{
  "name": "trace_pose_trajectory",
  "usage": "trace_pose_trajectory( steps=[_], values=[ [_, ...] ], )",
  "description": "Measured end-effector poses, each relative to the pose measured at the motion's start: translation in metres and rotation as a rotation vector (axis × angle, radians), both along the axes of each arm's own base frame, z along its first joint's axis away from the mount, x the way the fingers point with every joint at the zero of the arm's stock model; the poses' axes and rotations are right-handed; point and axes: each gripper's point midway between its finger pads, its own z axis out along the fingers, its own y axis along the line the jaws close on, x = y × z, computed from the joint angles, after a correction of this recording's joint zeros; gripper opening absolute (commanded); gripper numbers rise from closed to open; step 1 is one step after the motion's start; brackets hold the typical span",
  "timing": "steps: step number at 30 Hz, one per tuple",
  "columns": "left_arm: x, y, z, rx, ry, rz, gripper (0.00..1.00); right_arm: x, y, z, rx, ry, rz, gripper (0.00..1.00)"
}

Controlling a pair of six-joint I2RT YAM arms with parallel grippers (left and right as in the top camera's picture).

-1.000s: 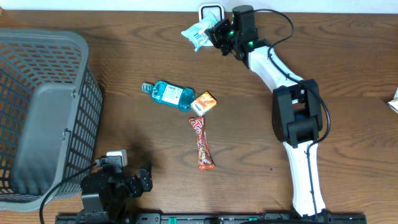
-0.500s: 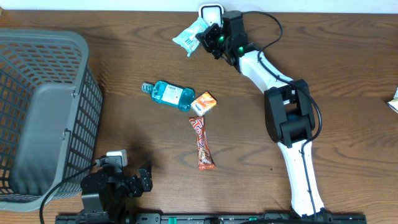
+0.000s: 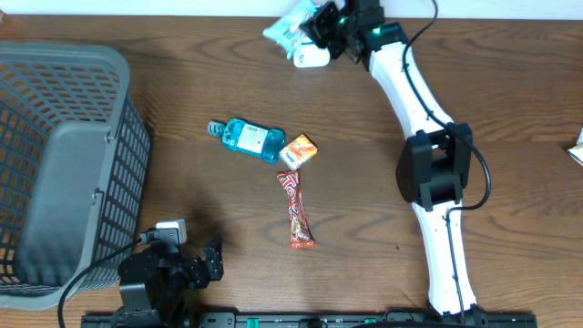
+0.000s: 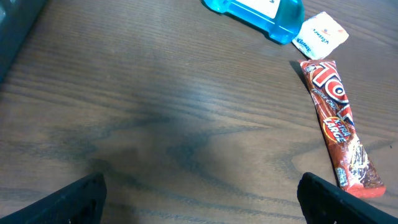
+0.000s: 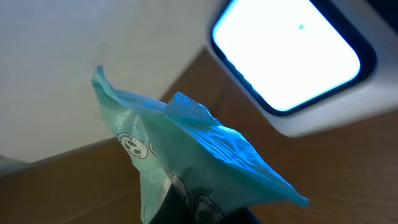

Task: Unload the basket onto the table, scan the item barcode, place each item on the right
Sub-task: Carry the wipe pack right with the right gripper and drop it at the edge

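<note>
A pale green plastic packet [image 3: 287,27] is pinched in my right gripper [image 3: 323,23], which is shut on it at the table's far edge. In the right wrist view the packet [image 5: 186,149] rises from between the dark fingers [image 5: 205,211]. The white scanner [image 5: 292,56] shows its lit window just beyond the packet, to the right. From overhead the scanner [image 3: 311,56] lies just below the gripper. No barcode on the packet is visible. My left gripper [image 3: 211,257] rests open at the near left with nothing between its fingers [image 4: 81,199].
A blue bottle [image 3: 252,138], a small orange box [image 3: 298,150] and a red candy bar [image 3: 297,211] lie mid-table. The bar [image 4: 339,124] lies ahead-right of the left gripper. A grey mesh basket [image 3: 64,164] fills the left side.
My right arm swung the packet left, then back right and up toward the far edge by the scanner. The left arm has not moved.
</note>
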Motion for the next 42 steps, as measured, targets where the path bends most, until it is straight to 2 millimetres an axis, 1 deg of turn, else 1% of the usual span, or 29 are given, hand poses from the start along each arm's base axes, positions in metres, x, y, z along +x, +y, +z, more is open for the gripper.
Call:
trace_pose_trajectory(
  steps=[3,7,8,10,13,15,17,18,19,22,24,25,27,28,29,31,32,34,35,36,38,40,41,42],
  values=[
    [0.0,0.0,0.0,0.0,0.0,0.0,0.98,0.001,-0.004,0.0,0.001,0.005,-0.003,0.01],
    [0.0,0.0,0.0,0.0,0.0,0.0,0.98,-0.005,-0.004,-0.007,-0.017,0.034,0.01,0.01],
    [0.0,0.0,0.0,0.0,0.0,0.0,0.98,-0.008,-0.004,-0.012,-0.039,0.042,0.016,0.01],
    [0.0,0.0,0.0,0.0,0.0,0.0,0.98,-0.019,-0.008,-0.028,-0.114,0.087,0.024,0.01],
    [0.0,0.0,0.0,0.0,0.0,0.0,0.98,-0.039,-0.023,-0.054,-0.255,0.165,0.036,0.01],
    [0.0,0.0,0.0,0.0,0.0,0.0,0.98,-0.056,-0.036,-0.063,-0.346,0.209,0.069,0.01],
    [0.0,0.0,0.0,0.0,0.0,0.0,0.98,-0.073,-0.054,-0.061,-0.423,0.253,0.095,0.01],
    [0.0,0.0,0.0,0.0,0.0,0.0,0.98,-0.08,-0.067,-0.054,-0.464,0.266,0.097,0.01],
    [0.0,0.0,0.0,0.0,0.0,0.0,0.98,-0.088,-0.081,-0.047,-0.504,0.286,0.092,0.01],
    [0.0,0.0,0.0,0.0,0.0,0.0,0.98,-0.105,-0.139,-0.006,-0.636,0.302,0.008,0.01],
    [0.0,0.0,0.0,0.0,0.0,0.0,0.98,-0.116,-0.195,0.027,-0.744,0.309,-0.106,0.01],
    [0.0,0.0,0.0,0.0,0.0,0.0,0.98,-0.122,-0.229,0.042,-0.804,0.318,-0.181,0.01],
    [0.0,0.0,0.0,0.0,0.0,0.0,0.98,-0.135,-0.287,0.058,-0.914,0.36,-0.307,0.01],
    [0.0,0.0,0.0,0.0,0.0,0.0,0.98,-0.143,-0.315,0.062,-0.968,0.394,-0.365,0.01],
    [0.0,0.0,0.0,0.0,0.0,0.0,0.98,-0.152,-0.348,0.064,-1.03,0.437,-0.434,0.01],
    [0.0,0.0,0.0,0.0,0.0,0.0,0.98,-0.167,-0.405,0.06,-1.136,0.527,-0.545,0.01],
    [0.0,0.0,0.0,0.0,0.0,0.0,0.98,-0.175,-0.432,0.053,-1.178,0.578,-0.59,0.01],
    [0.0,0.0,0.0,0.0,0.0,0.0,0.98,-0.19,-0.472,0.035,-1.232,0.677,-0.642,0.01],
    [0.0,0.0,0.0,0.0,0.0,0.0,0.98,-0.196,-0.487,0.024,-1.245,0.721,-0.655,0.03],
    [0.0,0.0,0.0,0.0,0.0,0.0,0.98,-0.204,-0.504,0.009,-1.25,0.775,-0.665,0.05],
    [0.0,0.0,0.0,0.0,0.0,0.0,0.98,-0.217,-0.528,-0.019,-1.236,0.861,-0.674,0.07],
    [0.0,0.0,0.0,0.0,0.0,0.0,0.98,-0.234,-0.546,-0.046,-1.208,0.951,-0.664,0.08],
    [0.0,0.0,0.0,0.0,0.0,0.0,0.98,-0.242,-0.553,-0.056,-1.189,0.986,-0.662,0.03],
    [0.0,0.0,0.0,0.0,0.0,0.0,0.98,-0.25,-0.56,-0.066,-1.17,1.02,-0.656,0.01]
  ],
)
